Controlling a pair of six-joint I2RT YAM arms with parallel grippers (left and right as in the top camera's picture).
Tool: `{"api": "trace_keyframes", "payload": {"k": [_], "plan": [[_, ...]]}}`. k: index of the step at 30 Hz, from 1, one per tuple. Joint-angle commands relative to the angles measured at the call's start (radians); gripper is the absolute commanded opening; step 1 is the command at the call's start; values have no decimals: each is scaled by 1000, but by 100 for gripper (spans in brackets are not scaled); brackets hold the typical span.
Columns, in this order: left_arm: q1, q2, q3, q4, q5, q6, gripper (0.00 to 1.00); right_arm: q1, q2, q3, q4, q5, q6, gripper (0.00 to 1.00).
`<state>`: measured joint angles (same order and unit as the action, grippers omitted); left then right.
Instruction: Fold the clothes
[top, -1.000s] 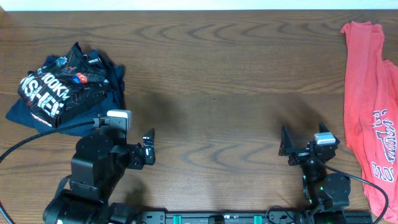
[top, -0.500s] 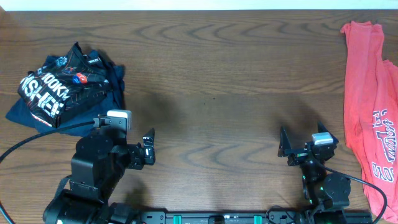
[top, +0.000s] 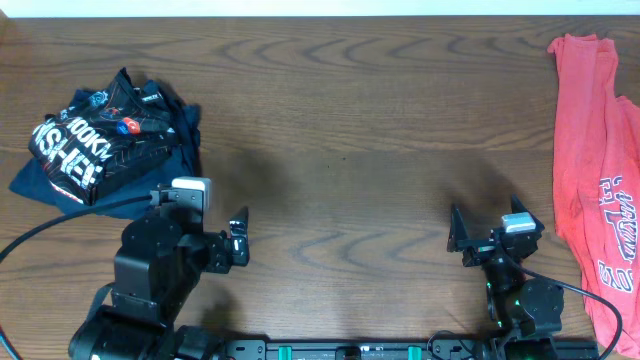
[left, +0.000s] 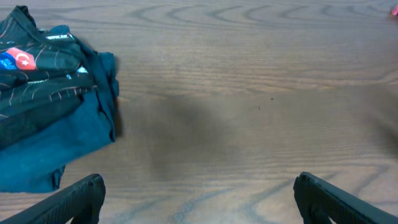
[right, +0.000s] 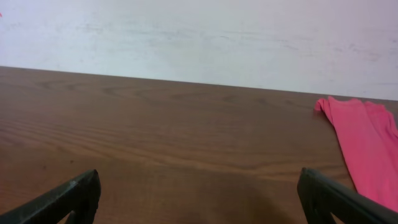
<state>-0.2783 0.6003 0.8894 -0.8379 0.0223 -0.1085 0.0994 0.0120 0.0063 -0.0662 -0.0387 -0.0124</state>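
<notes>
The black jersey (top: 95, 135) with white lettering lies bunched in a folded pile at the far left of the table, on top of a blue shirt (top: 45, 185). Both show in the left wrist view, the jersey (left: 37, 74) above the blue shirt (left: 56, 143). A red shirt (top: 595, 150) lies spread along the right edge and also shows in the right wrist view (right: 367, 149). My left gripper (top: 230, 245) is open and empty, right of the pile; its fingers (left: 199, 190) frame bare wood. My right gripper (top: 487, 235) is open and empty left of the red shirt, over bare wood (right: 199, 190).
The brown wooden table (top: 340, 120) spans the view. A pale wall (right: 199, 37) rises behind its far edge. A black cable (top: 40, 235) loops from the left arm near the blue shirt.
</notes>
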Motion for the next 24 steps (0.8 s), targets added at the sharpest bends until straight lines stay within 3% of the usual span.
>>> {"api": "trace_keyframes", "payload": {"k": [1,5,11,24], "plan": [[16,-45,-11,-18,-9,-5,98,-7,-5,-1,-3,-18,-19,99],[75,-127,-64,-36,-9,53,98,-7,-5,-1,-3,-18,-19,99],[147,-312,-296,2,-10,56,98,-7,-5,-1,-3,-18,-19,99],[230,-598,-729,512,-13,73,98,-7,-5,-1,-3,-18,-19,99]]}}
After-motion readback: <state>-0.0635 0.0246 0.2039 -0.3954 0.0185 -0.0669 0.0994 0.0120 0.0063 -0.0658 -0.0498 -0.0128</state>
